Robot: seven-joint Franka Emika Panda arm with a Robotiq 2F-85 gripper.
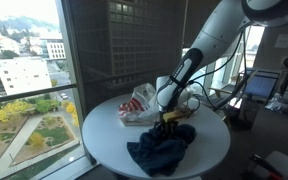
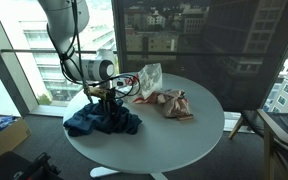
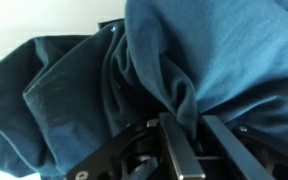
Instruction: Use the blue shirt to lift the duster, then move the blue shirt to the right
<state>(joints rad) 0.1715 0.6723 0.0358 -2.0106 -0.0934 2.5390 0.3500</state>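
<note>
In an exterior view, the claw (image 1: 167,118) sits low on the blue shirt (image 1: 162,148), which lies crumpled at the edge of the round white counter (image 1: 104,130). A red-and-white bundle (image 1: 139,105), probably a plastic bag, lies just beside it.

In an exterior view from the opposite side, the shirt (image 2: 102,122) and that bundle (image 2: 172,103) both rest on the counter, apart.

In the wrist view, the claw (image 3: 179,135) is closing on a gathered fold of shirt.

The grasp is still being made. Lifting the duster and carrying the shirt to the right remain to be done.
</note>
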